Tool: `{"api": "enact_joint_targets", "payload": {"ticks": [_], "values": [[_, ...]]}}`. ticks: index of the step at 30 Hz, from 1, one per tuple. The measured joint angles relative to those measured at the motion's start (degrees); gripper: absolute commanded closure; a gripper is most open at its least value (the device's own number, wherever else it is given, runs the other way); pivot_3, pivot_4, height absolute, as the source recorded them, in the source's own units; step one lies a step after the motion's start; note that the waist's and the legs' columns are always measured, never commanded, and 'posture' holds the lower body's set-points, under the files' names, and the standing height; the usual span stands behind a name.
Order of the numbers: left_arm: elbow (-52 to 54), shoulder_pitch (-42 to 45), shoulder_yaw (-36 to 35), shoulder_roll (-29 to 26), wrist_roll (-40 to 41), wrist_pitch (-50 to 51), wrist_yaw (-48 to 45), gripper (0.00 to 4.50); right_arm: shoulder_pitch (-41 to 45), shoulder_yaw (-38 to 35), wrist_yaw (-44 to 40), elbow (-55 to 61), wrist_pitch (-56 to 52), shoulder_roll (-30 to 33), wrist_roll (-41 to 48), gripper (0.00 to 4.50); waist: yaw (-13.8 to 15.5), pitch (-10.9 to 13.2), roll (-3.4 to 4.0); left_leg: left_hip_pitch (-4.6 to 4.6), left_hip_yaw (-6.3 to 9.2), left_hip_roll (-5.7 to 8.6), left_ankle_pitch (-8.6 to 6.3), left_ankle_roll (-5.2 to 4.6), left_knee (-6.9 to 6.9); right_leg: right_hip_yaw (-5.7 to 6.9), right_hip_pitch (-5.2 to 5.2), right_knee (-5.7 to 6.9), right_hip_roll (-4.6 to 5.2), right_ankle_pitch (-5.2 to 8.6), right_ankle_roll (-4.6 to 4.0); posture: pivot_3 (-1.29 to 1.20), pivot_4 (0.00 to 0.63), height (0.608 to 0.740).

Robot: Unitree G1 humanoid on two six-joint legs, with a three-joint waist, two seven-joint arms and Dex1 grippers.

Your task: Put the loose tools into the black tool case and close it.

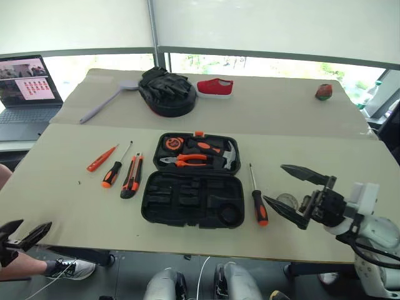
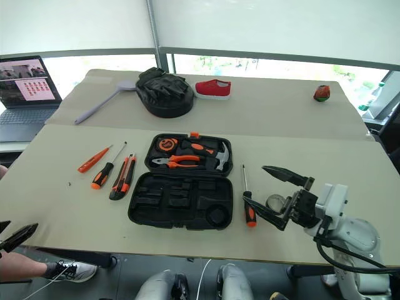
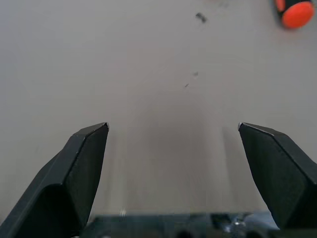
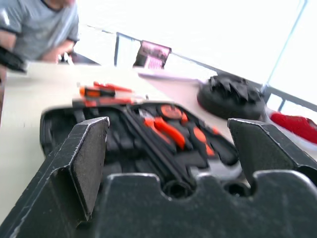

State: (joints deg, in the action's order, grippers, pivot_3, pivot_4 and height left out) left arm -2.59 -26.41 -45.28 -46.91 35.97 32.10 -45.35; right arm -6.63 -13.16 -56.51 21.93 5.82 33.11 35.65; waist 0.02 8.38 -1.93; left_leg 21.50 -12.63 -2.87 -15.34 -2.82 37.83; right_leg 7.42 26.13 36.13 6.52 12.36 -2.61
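Observation:
The black tool case lies open at the table's middle, with pliers, a hammer and a tape measure in its far half. Left of it lie a thin orange screwdriver, a black-and-orange screwdriver and an orange-black utility knife. A second black-and-orange screwdriver lies right of the case. Beside it, a small grey tape roll sits partly behind my right gripper. That gripper hovers open, pointing toward the case. My left gripper is open and empty at the table's near left edge, over bare tabletop.
A laptop stands at the far left. A round black glove pile, a red shoe, a grey long-handled tool and a small red-green object lie on the far table. A person sits at the left side.

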Motion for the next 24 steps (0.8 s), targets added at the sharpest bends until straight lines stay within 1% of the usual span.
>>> {"api": "enact_joint_targets", "payload": {"ticks": [2,3,5,6,7,9,10,12,14,15,17,18,19,20,21,22,23,24], "values": [[1.1,3.1,0.0,-0.2,2.0,5.3,1.9,0.0,0.4,0.4,0.4,0.0,0.0,-0.4,-0.6,0.04,0.8,0.0,-0.02,0.01,0.01,0.05,0.0,0.0,0.04,0.0,-0.02,-0.01,0.04,0.03,-0.05,0.0,0.15,0.74],[2.4,6.9,0.5,-1.1,3.3,8.2,3.2,0.0,1.5,1.2,0.6,0.1,0.0,-0.8,-0.7,0.04,1.2,0.0,-0.09,0.07,0.07,0.05,0.07,0.12,0.08,0.01,-0.01,0.03,0.04,0.04,-0.11,0.0,0.15,0.74],[4.8,11.2,1.4,-3.3,5.0,11.5,4.5,0.0,2.6,1.9,0.7,0.6,0.0,-1.1,-0.7,0.04,1.4,0.0,-0.17,0.08,0.08,0.04,0.14,0.23,0.08,-0.02,-0.05,0.04,0.04,0.0,-0.13,0.0,0.15,0.74],[5.3,16.8,4.0,-5.3,5.7,16.1,6.6,0.0,3.0,2.1,0.8,0.7,-0.1,-1.2,-0.8,0.04,1.5,-0.1,-0.2,0.0,0.08,0.05,0.14,0.23,0.08,-0.05,-0.12,0.06,0.04,-0.01,-0.12,0.0,0.15,0.74],[5.7,19.2,5.4,-6.0,6.0,17.5,7.3,0.0,3.9,2.7,0.9,0.7,-0.2,-1.3,-0.9,0.04,1.5,-0.1,-0.25,0.0,0.09,0.07,0.15,0.25,0.08,-0.06,-0.15,0.09,0.03,-0.02,-0.1,0.0,0.15,0.74],[7.3,27.1,12.2,-8.1,6.2,22.9,9.5,0.0,6.4,4.6,1.0,0.9,-0.5,-1.8,-1.0,0.04,1.3,-0.1,-0.24,0.05,0.06,0.12,0.17,0.27,0.08,-0.13,-0.28,0.11,0.01,-0.21,0.15,0.0,0.15,0.74],[7.0,30.9,15.9,-8.2,5.5,24.4,10.4,0.0,6.8,5.0,1.0,1.1,-0.7,-1.9,-1.0,0.04,1.1,-0.1,-0.17,0.04,0.03,0.12,0.16,0.26,0.07,-0.17,-0.29,0.1,-0.03,-0.31,0.29,0.0,0.15,0.74],[4.1,38.2,22.9,-7.5,3.0,26.0,12.3,0.0,8.1,6.6,1.0,1.0,-1.2,-2.2,-1.3,0.04,0.5,-0.1,-0.17,0.14,0.0,0.1,0.17,0.26,0.06,-0.17,-0.21,0.15,-0.23,-0.32,0.2,0.0,0.15,0.74],[1.3,42.0,26.8,-6.1,1.2,26.4,13.2,0.0,8.6,7.2,1.0,0.9,-1.2,-2.2,-1.7,0.04,-0.2,-0.1,-0.18,0.24,-0.06,0.08,0.23,0.27,0.06,-0.18,-0.08,0.28,-0.42,-0.49,-0.21,0.0,0.15,0.74],[-0.4,43.4,28.6,-5.3,0.0,26.4,13.4,0.0,8.6,7.4,1.0,0.9,-1.2,-2.2,-1.8,0.04,-0.5,-0.1,-0.19,0.21,-0.1,0.08,0.26,0.28,0.07,-0.18,-0.02,0.47,-0.46,-0.43,-0.31,0.0,0.15,0.74],[-3.0,45.3,31.8,-4.9,-2.1,26.3,13.4,0.0,8.6,7.6,1.1,0.8,-1.3,-2.2,-1.9,0.04,-0.8,-0.1,-0.21,0.18,-0.12,0.07,0.48,-0.02,0.13,-0.18,0.02,0.64,-0.55,-0.25,-0.4,0.0,0.15,0.74],[-5.2,47.4,33.7,-4.0,-3.7,25.7,13.4,0.0,8.6,7.6,1.4,0.7,-1.4,-2.2,-1.9,0.04,-0.8,-0.1,-0.21,0.15,-0.11,0.05,0.53,0.06,0.13,-0.16,0.01,0.7,-0.59,-0.18,-0.45,0.0,0.15,0.74],[-6.6,49.3,34.9,-3.2,-4.9,25.4,13.3,0.26,8.6,7.7,1.6,0.7,-1.4,-2.2,-1.9,0.01,-0.7,-0.1,-0.22,0.13,-0.09,0.04,0.57,0.16,0.13,-0.15,0.01,0.76,-0.59,-0.15,-0.47,0.0,0.15,0.74],[-7.7,50.7,36.0,-2.7,-5.9,25.3,13.3,0.51,8.5,7.7,1.8,0.7,-1.4,-2.2,-2.0,0.0,-0.6,-0.1,-0.21,0.05,-0.09,0.04,0.51,0.32,0.13,-0.18,-0.01,0.81,-0.56,-0.01,-0.25,0.0,0.15,0.74],[-8.7,51.8,36.9,-2.4,-6.8,25.1,13.3,0.66,8.5,7.8,1.9,0.7,-1.4,-2.2,-2.3,0.0,-0.6,-0.1,-0.21,0.01,-0.09,0.05,0.39,0.58,0.13,-0.2,-0.02,0.89,-0.52,0.07,-0.12,0.0,0.15,0.74],[-9.9,52.8,37.7,-1.9,-7.8,24.5,13.3,1.07,8.1,7.8,2.0,0.8,-1.4,-2.2,-2.4,0.0,-0.5,-0.1,-0.22,-0.03,-0.06,0.04,0.38,0.59,0.14,-0.21,-0.05,0.91,-0.45,0.08,-0.1,0.0,0.15,0.74],[-11.2,53.5,38.0,-1.2,-8.9,23.5,13.3,1.34,7.7,7.8,2.2,0.9,-1.4,-2.2,-2.6,0.0,-0.4,-0.1,-0.22,-0.07,-0.04,0.05,0.39,0.62,0.13,-0.22,-0.08,0.92,-0.39,0.09,-0.09,0.0,0.15,0.74],[-12.0,53.8,38.0,-0.7,-9.4,22.6,13.3,1.73,7.4,7.8,2.3,1.0,-1.4,-2.2,-2.8,0.0,-0.3,-0.1,-0.22,-0.08,-0.04,0.05,0.41,0.63,0.14,-0.23,-0.08,0.93,-0.33,0.09,-0.09,0.0,0.15,0.74]]}}
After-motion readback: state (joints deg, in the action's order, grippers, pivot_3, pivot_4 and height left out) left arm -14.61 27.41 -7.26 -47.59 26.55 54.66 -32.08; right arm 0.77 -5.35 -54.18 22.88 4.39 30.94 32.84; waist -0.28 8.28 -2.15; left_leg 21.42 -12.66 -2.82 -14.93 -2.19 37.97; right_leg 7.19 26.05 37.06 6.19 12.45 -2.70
